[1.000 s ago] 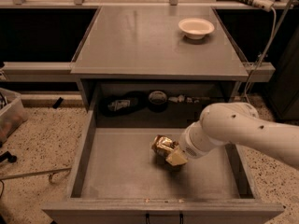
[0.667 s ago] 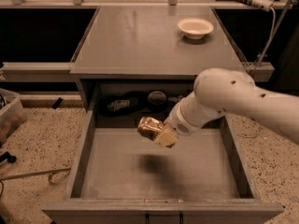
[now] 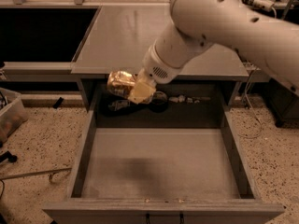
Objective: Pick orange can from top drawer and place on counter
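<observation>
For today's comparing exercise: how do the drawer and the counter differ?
The drawer is walled and low; the counter is flat and higher. The arm crosses the counter, not the drawer. Both are grey. The gripper, shut on the can, hangs before the counter's front edge.

The can [image 3: 120,83] is shiny orange-gold with pale marks, clamped in the pale yellowish gripper [image 3: 140,91] at the counter's front edge, above the drawer. The counter [image 3: 135,36] and drawer [image 3: 159,171] are plain grey. The arm [image 3: 224,17] is off-white with small dark dots, and the floor [image 3: 42,139] is beige with dark speckles.
</observation>
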Tool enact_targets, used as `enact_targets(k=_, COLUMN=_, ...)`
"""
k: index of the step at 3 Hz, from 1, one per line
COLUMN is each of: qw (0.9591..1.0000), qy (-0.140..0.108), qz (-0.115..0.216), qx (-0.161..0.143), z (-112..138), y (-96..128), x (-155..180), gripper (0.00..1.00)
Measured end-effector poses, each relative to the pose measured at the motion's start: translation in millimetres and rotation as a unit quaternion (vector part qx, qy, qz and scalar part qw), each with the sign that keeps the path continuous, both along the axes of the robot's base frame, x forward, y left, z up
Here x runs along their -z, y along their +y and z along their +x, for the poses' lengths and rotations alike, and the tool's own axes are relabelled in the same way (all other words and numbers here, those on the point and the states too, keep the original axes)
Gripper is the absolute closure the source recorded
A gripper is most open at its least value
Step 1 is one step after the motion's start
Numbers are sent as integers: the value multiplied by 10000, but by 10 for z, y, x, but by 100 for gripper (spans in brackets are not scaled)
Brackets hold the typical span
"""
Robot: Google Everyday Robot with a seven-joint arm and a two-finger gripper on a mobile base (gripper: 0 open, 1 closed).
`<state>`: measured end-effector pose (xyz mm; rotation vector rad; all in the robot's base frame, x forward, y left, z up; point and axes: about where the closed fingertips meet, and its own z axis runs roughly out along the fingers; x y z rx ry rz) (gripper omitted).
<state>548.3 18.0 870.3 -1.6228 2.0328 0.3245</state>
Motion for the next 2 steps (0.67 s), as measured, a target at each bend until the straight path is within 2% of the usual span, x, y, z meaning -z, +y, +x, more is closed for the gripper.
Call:
enact_targets(k=1, qw=9999, qy=-125, qz=80, qx=-53, z=44, y=80, x=-180, gripper=100)
enact_targets(k=2, qw=9999, qy=-118, qz=68, qx=-53, z=40, y=76, x=-169, gripper=100)
